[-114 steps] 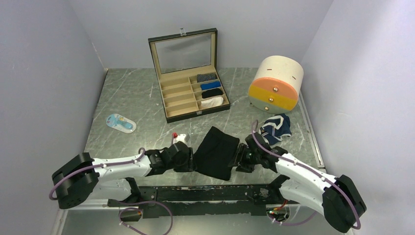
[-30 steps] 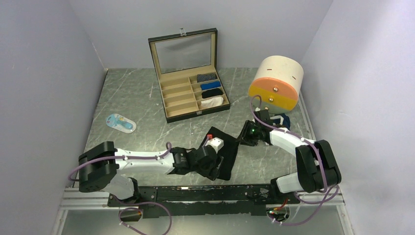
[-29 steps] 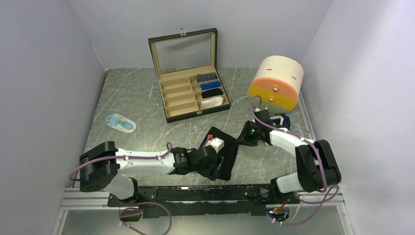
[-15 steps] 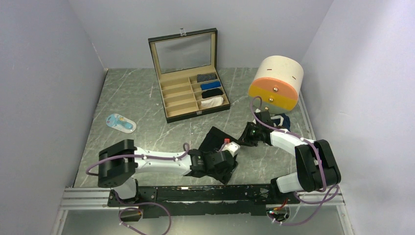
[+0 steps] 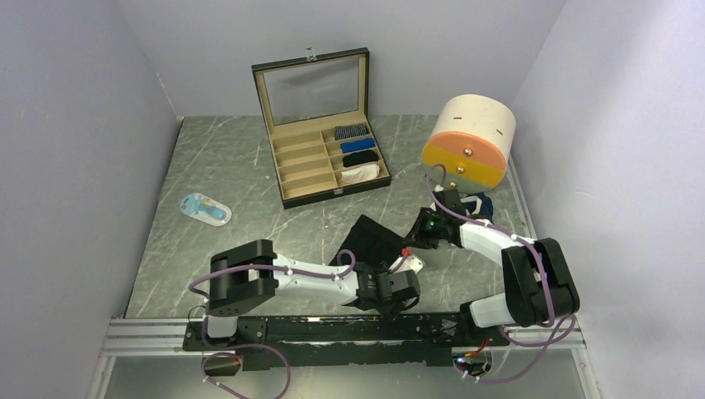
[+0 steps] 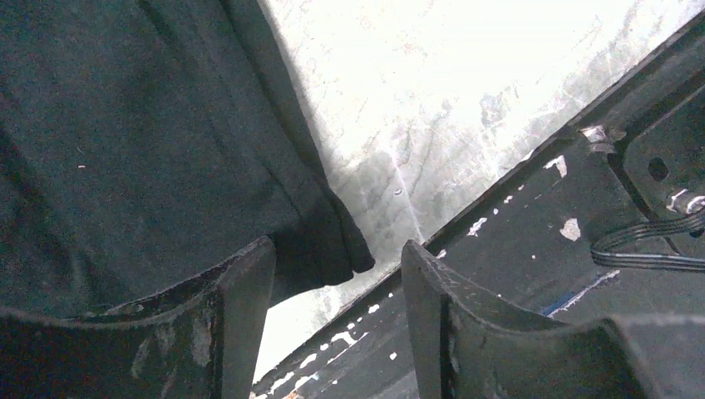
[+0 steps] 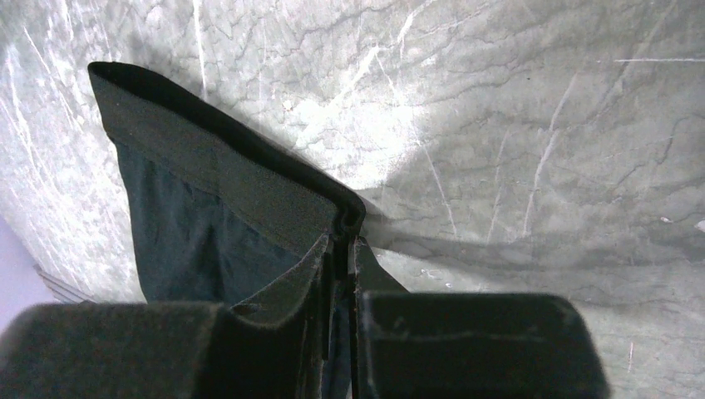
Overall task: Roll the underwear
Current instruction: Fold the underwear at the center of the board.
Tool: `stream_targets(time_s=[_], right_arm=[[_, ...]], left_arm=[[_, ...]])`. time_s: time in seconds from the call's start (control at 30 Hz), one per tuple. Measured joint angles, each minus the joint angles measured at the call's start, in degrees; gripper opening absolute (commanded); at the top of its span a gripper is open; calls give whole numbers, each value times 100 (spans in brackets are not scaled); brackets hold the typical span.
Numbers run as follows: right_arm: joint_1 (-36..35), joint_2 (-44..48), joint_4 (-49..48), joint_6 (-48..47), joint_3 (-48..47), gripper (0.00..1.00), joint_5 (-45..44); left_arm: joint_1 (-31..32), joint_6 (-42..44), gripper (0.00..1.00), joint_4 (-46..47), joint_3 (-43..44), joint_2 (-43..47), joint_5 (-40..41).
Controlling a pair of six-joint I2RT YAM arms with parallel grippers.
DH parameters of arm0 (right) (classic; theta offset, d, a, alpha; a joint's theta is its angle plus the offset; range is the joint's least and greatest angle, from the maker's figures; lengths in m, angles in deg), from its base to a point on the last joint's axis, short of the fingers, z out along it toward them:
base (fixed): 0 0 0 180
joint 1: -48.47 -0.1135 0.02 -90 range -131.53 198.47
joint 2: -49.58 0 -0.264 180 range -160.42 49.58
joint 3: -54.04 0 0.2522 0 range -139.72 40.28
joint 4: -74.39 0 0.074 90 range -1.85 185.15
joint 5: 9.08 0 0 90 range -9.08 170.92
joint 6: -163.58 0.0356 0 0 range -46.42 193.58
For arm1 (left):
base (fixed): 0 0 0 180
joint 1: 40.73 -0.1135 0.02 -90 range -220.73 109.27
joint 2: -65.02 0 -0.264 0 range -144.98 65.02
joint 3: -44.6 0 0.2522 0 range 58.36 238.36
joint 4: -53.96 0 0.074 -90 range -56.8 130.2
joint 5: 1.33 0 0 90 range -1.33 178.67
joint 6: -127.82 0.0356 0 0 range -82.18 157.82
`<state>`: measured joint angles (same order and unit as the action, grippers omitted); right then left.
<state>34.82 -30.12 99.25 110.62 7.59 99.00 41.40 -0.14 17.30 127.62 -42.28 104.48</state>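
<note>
One black underwear (image 5: 370,237), right hand (image 7: 349,241) pinching corner (left hand (image 6: 337,249) spread).

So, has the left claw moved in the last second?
Yes. The left claw has slid right along the rail, reaching the black underwear's near corner.

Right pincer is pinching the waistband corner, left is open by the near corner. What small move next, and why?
Probably ease the left pincer forward and close on the near corner of the black underwear. The left jaws stand open with that corner between them, ungripped, while the right pincer is shut on the waistband corner; a second hold lets rolling start.
</note>
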Motion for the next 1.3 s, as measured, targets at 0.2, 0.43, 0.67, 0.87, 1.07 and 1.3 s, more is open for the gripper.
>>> stream_targets(time_s=[0.2,0.43,0.67,0.87,1.07,1.3], right_arm=[[17,13,4,-2,0,11,-2],[24,15,11,-2,0,11,-2],[44,22,44,-7,0,11,-2],[44,22,76,-26,-2,11,15],[48,48,291,-57,-81,11,46],[48,387,577,17,-273,12,96]], left_arm=[[111,-20,54,-236,304,-223,190],[273,-87,45,-693,776,-555,632],[435,-249,25,-1034,1080,-767,1012],[452,-345,6,-1204,1115,-793,1211],[459,-319,5,-1056,1021,-745,1224],[339,-295,5,-247,236,-44,761]])
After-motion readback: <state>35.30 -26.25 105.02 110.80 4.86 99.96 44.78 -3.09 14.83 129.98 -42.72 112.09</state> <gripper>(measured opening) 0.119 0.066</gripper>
